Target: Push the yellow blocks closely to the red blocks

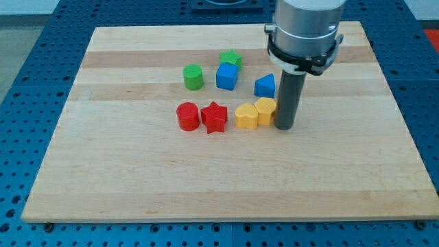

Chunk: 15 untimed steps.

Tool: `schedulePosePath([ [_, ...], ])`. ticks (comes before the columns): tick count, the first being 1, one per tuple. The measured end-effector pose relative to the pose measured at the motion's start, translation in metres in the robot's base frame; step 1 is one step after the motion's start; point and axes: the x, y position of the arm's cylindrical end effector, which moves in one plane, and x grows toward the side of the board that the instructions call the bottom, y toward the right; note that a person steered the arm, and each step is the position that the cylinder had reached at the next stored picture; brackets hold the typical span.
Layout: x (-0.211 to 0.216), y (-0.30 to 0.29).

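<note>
A red cylinder (187, 116) and a red star (215, 117) sit side by side near the board's middle. Right of the star is a yellow block (246, 116) with a rounded, heart-like shape, a small gap apart from the star. A second yellow block (266, 110) touches its right side. My tip (285, 127) stands on the board just right of this second yellow block, touching or nearly touching it. The rod rises to the arm's grey housing at the view's top.
A green cylinder (193, 77), a blue cube (228, 76) and a green star (230, 59) stand above the red blocks. A blue triangular block (265, 86) sits just above the yellow blocks, left of the rod. The wooden board (103, 171) lies on a blue table.
</note>
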Motion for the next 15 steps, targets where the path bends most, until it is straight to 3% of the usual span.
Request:
schedulePosePath([
  [4,-0.028,0.034],
  [9,-0.028,-0.015],
  [15,-0.014,-0.014],
])
